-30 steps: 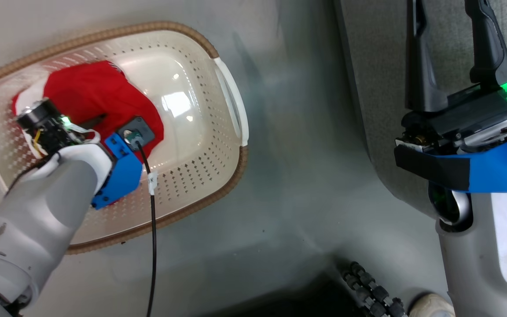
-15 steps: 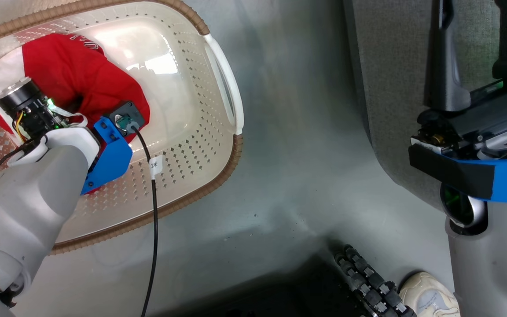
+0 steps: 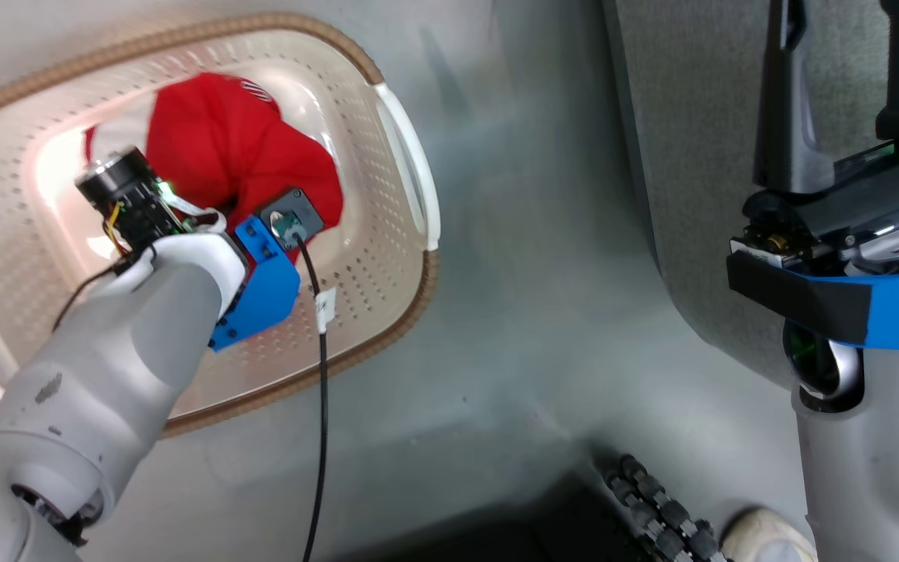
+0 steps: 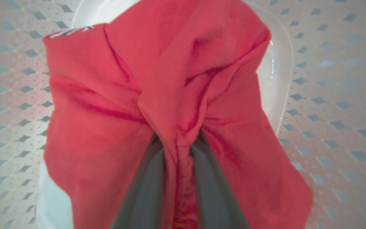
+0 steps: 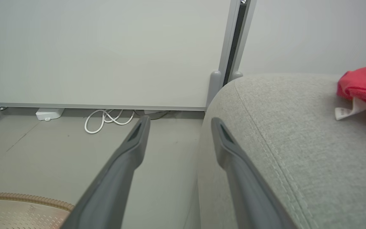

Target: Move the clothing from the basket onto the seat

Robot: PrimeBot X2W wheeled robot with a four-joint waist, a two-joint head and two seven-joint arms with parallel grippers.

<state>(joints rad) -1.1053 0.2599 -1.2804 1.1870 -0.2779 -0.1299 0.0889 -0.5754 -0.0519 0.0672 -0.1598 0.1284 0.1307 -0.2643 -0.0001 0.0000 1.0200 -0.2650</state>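
Red clothing (image 3: 239, 148) in basket (image 3: 371, 289), left gripper (image 4: 178, 148) pinching.

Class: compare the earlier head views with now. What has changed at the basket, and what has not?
The left gripper has closed on a fold of the red garment, which now bunches up toward it inside the basket. The right gripper stays open beside the seat.

The clothing (image 4: 100, 133) is soft, matt, creased red cloth; basket (image 3: 371, 289) glossy perforated cream plastic, rim rough and woven-look; seat (image 5: 297, 133) coarse grey woven fabric with stitched seam; floor (image 3: 527, 312) smooth, faintly sheened.
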